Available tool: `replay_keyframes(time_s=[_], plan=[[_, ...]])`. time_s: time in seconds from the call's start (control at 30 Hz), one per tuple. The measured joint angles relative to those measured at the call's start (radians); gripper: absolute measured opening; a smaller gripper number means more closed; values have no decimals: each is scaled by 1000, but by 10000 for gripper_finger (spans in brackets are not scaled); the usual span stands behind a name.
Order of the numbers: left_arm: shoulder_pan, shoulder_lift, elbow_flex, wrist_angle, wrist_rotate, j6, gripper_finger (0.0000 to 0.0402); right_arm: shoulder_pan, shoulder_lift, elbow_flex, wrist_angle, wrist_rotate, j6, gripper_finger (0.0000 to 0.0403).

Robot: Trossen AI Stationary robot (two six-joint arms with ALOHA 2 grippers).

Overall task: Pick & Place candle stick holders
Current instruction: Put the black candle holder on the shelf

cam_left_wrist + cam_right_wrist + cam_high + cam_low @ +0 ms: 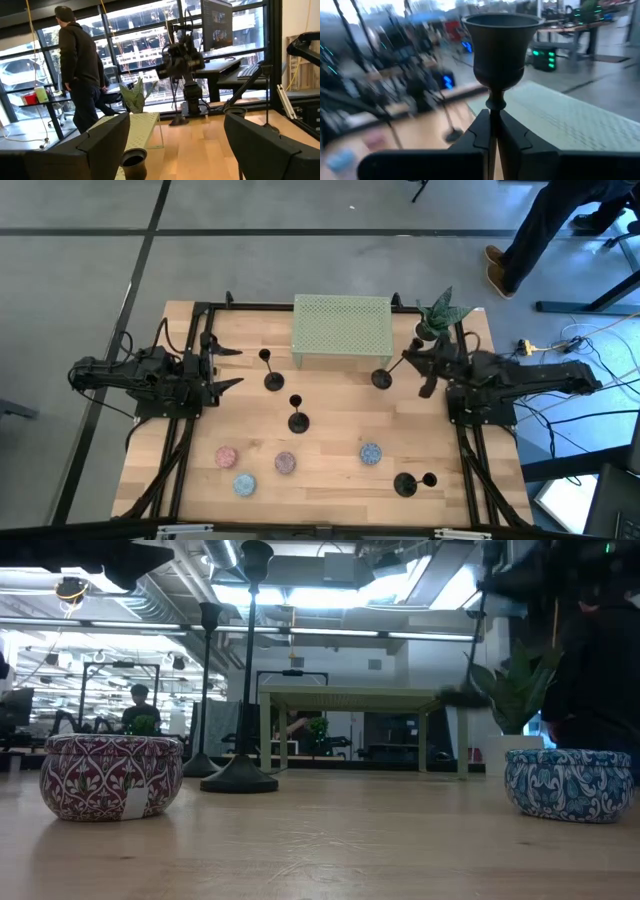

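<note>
While I look down from above, the right gripper (408,360) reaches toward the green mesh riser (342,328), its fingers pinched on the stem of a candle stick holder (381,378) whose base hangs just off the riser's right front corner. Three more holders stand out on the wooden table (330,480), four in all, along with four small speckled tins and one potted plant (437,314) beside the riser. The left gripper (228,368) waits to the riser's left with its fingers spread. From table height, two tall holders rise in front of the riser and two tins sit nearest. The right wrist view shows the cup of the held holder right above the pressed fingers (512,135). I judge the grasp made; the holder is already lifted and on the move.
</note>
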Motion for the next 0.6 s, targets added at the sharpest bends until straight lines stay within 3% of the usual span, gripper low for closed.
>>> replay_keyframes(time_s=[0.2,0.43,0.6], plan=[[0,0,0,4,0,7,322,0,42,158,2,-23,-28,16],[0,0,0,56,0,14,322,-34,257,345,2,66,-218,16],[0,0,0,65,0,14,322,-136,395,479,-34,41,-315,16]])
